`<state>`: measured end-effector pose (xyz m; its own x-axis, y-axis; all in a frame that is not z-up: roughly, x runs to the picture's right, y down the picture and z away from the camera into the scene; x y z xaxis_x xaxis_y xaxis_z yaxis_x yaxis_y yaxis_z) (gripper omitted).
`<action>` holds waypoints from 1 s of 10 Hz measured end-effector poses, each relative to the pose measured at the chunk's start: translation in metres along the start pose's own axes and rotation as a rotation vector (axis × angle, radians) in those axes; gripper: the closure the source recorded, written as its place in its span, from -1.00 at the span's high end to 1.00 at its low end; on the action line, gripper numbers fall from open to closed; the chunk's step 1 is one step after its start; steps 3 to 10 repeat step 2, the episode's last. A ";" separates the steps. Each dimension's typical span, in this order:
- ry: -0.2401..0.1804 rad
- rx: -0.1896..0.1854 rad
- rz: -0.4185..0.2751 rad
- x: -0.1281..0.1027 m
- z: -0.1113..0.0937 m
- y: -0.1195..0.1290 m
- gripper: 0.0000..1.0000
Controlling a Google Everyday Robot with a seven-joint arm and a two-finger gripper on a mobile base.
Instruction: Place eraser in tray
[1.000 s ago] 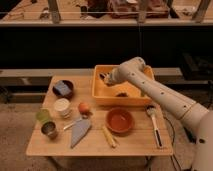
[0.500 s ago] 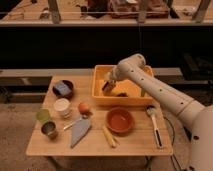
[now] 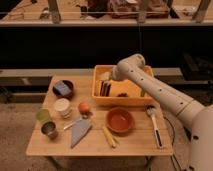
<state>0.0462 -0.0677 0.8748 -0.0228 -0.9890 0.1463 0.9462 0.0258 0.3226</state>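
The yellow tray (image 3: pixel 131 100) stands at the back middle of the wooden table. My gripper (image 3: pixel 104 88) hangs above the tray's left end, a little in from its left wall. The white arm (image 3: pixel 150 82) reaches in from the right, across the tray. A small dark thing (image 3: pixel 121 94) lies on the tray floor just right of the gripper and apart from it. I cannot tell whether it is the eraser, but the gripper holds nothing.
A dark bowl (image 3: pixel 62 89) with something blue, a white cup (image 3: pixel 62 106), an orange fruit (image 3: pixel 84 107), a green cup (image 3: pixel 43 116) and a metal cup (image 3: pixel 49 130) stand left. A grey cloth (image 3: pixel 80 131), red bowl (image 3: pixel 120 120) and long-handled utensil (image 3: pixel 154 125) lie in front.
The gripper has barely moved above the tray, a little in from the left wall. The small dark thing has stayed in place.
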 end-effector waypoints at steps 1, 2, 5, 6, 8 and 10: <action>0.001 0.000 0.000 0.000 0.000 0.000 0.60; 0.001 0.000 0.000 0.000 0.000 0.000 0.60; 0.001 0.000 0.000 0.000 0.000 0.000 0.60; 0.001 0.000 0.000 0.000 0.000 0.000 0.60; 0.001 0.000 0.000 0.000 0.000 0.000 0.60; 0.001 0.000 0.000 0.000 0.000 0.000 0.60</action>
